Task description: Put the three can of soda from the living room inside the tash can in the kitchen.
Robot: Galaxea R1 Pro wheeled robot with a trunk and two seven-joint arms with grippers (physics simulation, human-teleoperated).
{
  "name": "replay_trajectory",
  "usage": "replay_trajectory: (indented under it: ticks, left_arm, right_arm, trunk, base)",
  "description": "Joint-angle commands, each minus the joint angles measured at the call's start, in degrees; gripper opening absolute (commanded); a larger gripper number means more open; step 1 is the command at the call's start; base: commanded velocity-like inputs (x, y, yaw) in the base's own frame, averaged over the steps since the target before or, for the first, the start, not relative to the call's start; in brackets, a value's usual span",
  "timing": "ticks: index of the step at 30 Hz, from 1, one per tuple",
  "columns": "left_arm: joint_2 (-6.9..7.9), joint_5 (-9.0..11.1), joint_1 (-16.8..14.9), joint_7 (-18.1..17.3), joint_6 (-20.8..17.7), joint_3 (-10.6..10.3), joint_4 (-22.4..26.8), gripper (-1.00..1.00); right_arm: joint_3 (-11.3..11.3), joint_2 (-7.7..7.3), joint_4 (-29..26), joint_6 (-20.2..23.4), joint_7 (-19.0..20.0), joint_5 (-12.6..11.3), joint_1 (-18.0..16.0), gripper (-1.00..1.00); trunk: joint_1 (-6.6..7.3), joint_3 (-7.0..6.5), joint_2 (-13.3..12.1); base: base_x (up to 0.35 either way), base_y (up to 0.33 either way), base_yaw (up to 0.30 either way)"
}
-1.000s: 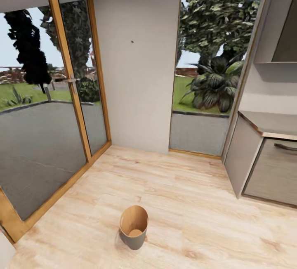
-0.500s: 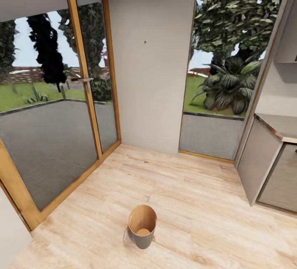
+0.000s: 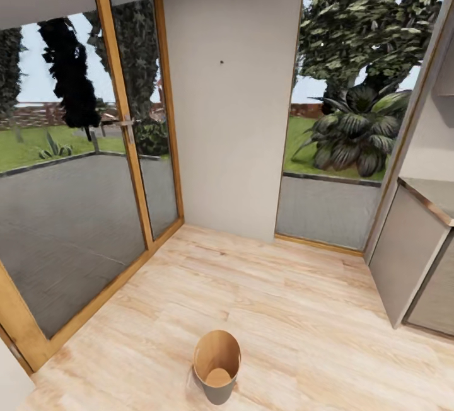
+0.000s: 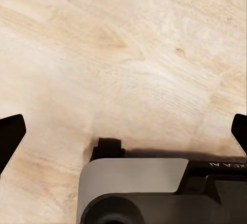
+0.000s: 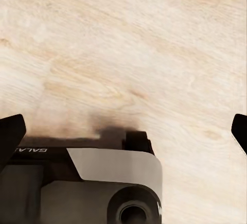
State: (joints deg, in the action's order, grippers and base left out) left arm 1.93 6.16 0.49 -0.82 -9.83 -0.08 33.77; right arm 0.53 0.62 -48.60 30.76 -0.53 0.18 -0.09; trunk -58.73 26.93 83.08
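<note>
The room is the kitchen, with a pale wood floor (image 3: 302, 310) that fills the lower half of the head view. Tall glass doors (image 3: 69, 196) with wood frames take up the left side. A plain wall (image 3: 233, 96) stands in the upper middle, and a window (image 3: 353, 102) with big green plants is at the upper right. A grey cabinet (image 3: 413, 253) with its worktop (image 3: 435, 193) sits at the right edge.

The tash can (image 3: 217, 365) stands upright on the floor at the bottom middle of the head view. Its mouth faces up and a little toward the camera, and its tan inside looks empty. It is dark grey outside.

The bin lies low and straight ahead of the robot, about the same way from both arms, so I cannot tell which arm is nearer. To drop anything in, a claw has to come over the open mouth from above.

In the left wrist view, the left claw (image 4: 123, 131) has its two dark tips far apart at the two side edges, so it is spread wide and holds nothing. In the right wrist view, the right claw (image 5: 123, 131) looks the same, wide apart and empty. Both look down at bare floor with part of the robot's grey base under them.
</note>
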Motion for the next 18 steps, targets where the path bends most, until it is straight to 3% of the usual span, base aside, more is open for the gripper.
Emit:
replay_trajectory:
  ticks: [1, 6, 18]
  left_arm:
    - [0.00, 0.0, 0.0, 0.0, 0.0, 0.0, 0.0, 1.00]
    - [0.00, 0.0, 0.0, 0.0, 0.1, 0.1, -0.1, 1.00]
    - [0.00, 0.0, 0.0, 0.0, 0.2, 0.2, -0.1, 1.00]
  right_arm:
    - [0.0, 0.00, 0.0, 0.0, 0.0, 0.0, 0.0, 1.00]
    - [0.0, 0.00, 0.0, 0.0, 0.0, 0.0, 0.0, 1.00]
    - [-0.1, -0.01, 0.0, 0.0, 0.0, -0.1, 0.0, 1.00]
  trunk:
    - [0.00, 0.00, 0.0]
    - [0.00, 0.00, 0.0]
    - [0.00, 0.00, 0.0]
  base:
    - [0.334, 0.000, 0.000]
    - [0.279, 0.000, 0.000]
    - [0.021, 0.000, 0.000]
